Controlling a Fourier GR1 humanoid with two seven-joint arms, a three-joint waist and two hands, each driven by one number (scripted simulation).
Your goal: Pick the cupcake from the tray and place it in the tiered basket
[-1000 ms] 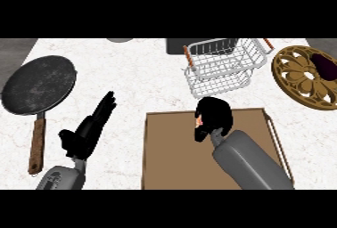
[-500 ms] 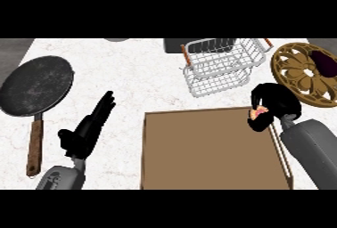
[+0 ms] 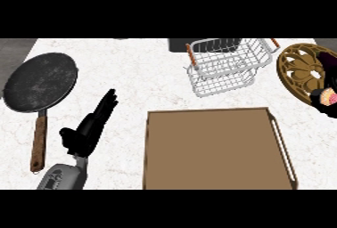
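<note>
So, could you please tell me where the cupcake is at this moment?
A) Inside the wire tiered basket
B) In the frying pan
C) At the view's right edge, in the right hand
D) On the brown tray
C: the cupcake shows at the right edge in the right hand, over the round brown dish; the tray and tiered basket hold nothing.

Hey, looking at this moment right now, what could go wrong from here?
1. The right hand sits at the view's right edge, over the ornate plate rather than the tiered basket; the cupcake it seems to hold might end up on the plate.
2. Most of that hand is out of view, so its hold on the cupcake cannot be checked.
3. Moving left to the basket, it might catch the wire rim or wooden handles.
</note>
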